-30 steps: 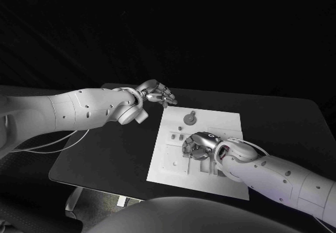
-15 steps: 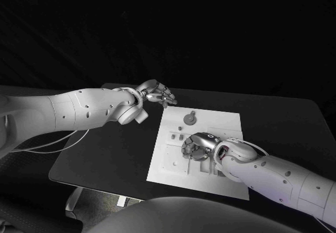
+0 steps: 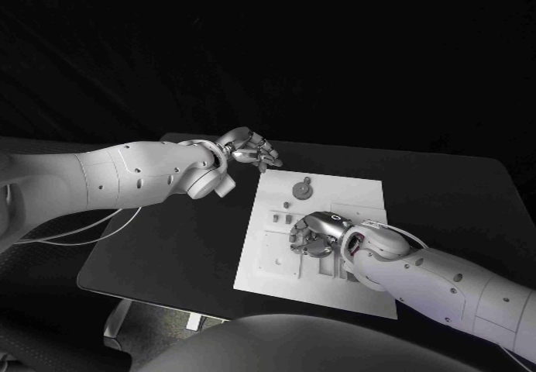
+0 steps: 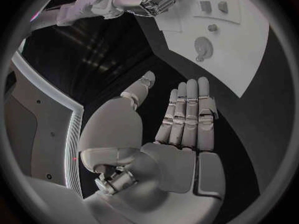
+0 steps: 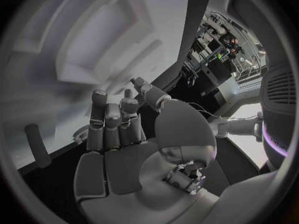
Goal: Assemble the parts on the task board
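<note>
Right hand (image 3: 316, 232) hovers over the white board (image 3: 358, 194), fingers curled — its hold cannot be told; left hand (image 3: 248, 149) beside the board, open, holding nothing.

right robot hand (image 3: 314, 232) above task board (image 3: 346, 294), left robot hand (image 3: 250, 148) behind

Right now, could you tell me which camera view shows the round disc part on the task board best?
The head view: the round disc part lies unobstructed near the task board's far edge. The left wrist view also shows it, larger and bent beyond the left hand. In the right wrist view I cannot make it out.
</note>
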